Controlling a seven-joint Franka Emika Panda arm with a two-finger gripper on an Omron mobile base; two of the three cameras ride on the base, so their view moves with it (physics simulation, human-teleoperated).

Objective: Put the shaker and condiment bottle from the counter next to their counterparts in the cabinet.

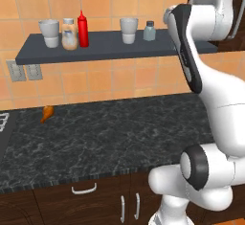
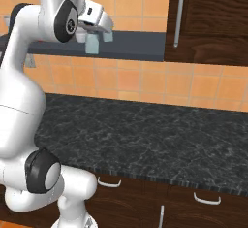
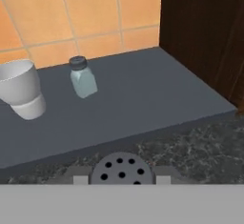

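My gripper [image 2: 92, 37] is shut on a pale grey-green shaker [image 2: 91, 45], held in the air just in front of the dark slate cabinet shelf [image 2: 135, 45]. In the hand view the held shaker's dark holed cap [image 3: 121, 167] sits between my fingertips [image 3: 81, 180]. Its counterpart shaker [image 3: 82, 77] [image 1: 150, 30] stands upright on the shelf [image 3: 143, 104], ahead and to the left, beside a white cup [image 3: 21, 92]. The red condiment bottle [image 1: 83, 29] stands on the shelf [image 1: 95, 47] at the left, right next to the orange-tinted jar [image 1: 69, 33]. The black speckled counter [image 1: 95, 133] lies below.
Two white cups [image 1: 49, 32] [image 1: 128, 30] stand on the shelf. A dark brown cupboard [image 2: 208, 18] closes off the shelf's right end. A small orange object [image 1: 47, 113] lies on the counter near the wall, below two wall outlets [image 1: 24, 71].
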